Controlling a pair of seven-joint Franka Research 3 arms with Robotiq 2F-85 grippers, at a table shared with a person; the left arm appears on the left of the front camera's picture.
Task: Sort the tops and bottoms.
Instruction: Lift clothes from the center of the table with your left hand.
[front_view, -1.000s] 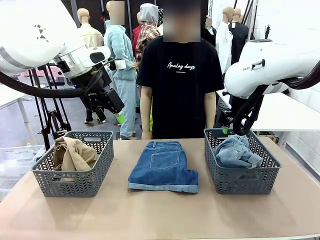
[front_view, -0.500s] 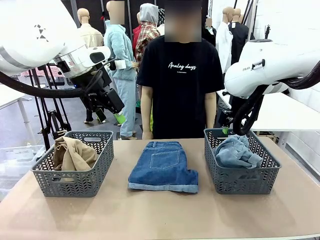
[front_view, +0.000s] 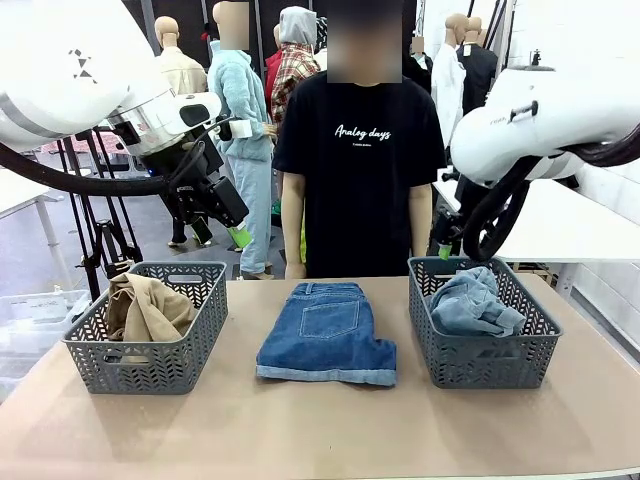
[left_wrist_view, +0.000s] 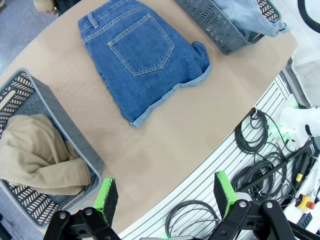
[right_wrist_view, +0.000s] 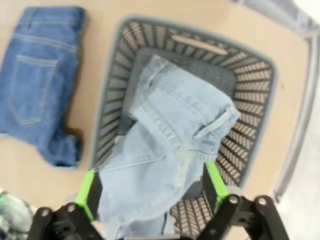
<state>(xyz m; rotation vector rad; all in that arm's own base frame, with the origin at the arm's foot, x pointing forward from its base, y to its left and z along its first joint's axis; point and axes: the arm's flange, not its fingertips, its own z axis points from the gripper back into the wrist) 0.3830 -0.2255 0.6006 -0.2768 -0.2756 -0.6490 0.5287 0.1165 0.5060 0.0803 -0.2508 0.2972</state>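
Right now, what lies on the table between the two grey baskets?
The dark blue denim shorts lie flat there on the table, in the front view.

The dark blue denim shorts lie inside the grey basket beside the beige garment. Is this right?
No. The dark blue denim shorts lie on the brown table, outside the grey plastic basket holding the beige garment; the front view shows it.

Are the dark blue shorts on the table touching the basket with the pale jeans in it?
Apart. In the front view a strip of bare table separates the dark blue shorts from the right basket.
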